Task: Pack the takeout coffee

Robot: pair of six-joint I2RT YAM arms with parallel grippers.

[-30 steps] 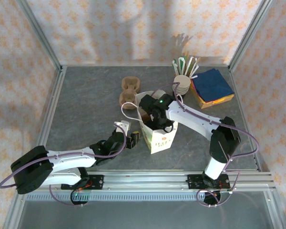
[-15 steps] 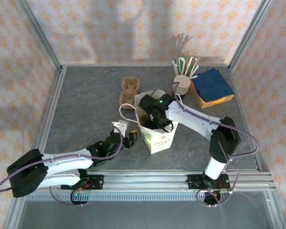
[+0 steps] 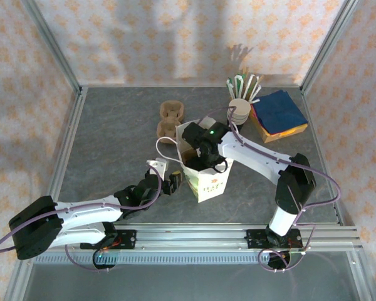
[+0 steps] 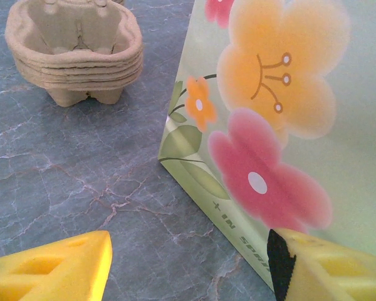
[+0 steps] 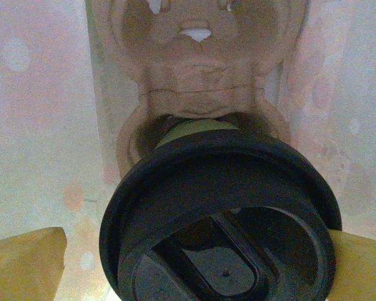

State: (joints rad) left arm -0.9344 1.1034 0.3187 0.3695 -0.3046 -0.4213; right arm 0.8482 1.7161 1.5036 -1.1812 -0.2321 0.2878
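I look down on the grey marbled bench (image 3: 113, 138), hard and matte, where the flowered paper bag (image 3: 208, 182) stands upright at the centre of the overhead view. Its thin, glossy walls look stiff at the creases but easily dented. My right gripper (image 3: 199, 162) reaches down into the bag's open mouth. In the wrist view its yellow jaws stand spread wide on either side of the lid, the one at lower left clear of it, so I judge nothing is gripped. My left gripper (image 3: 173, 184) sits low by the bag's lower-left corner, jaws partly open and empty, one of them just beside the printed wall. A nested stack of pulp carriers (image 3: 171, 119), rough and fibrous, rests on the bench above and left of the bag. Inside the bag, the takeout coffee (image 5: 191, 128) sits in a socket of a brown pulp tray (image 5: 200, 69), at the lower middle of the right wrist view. I expect it to be light, with a crushable paper wall. Its smooth black plastic lid (image 5: 219, 188) looks slippery and liable to pop off, so I would hold the cup gently by the wall, just under the rim.
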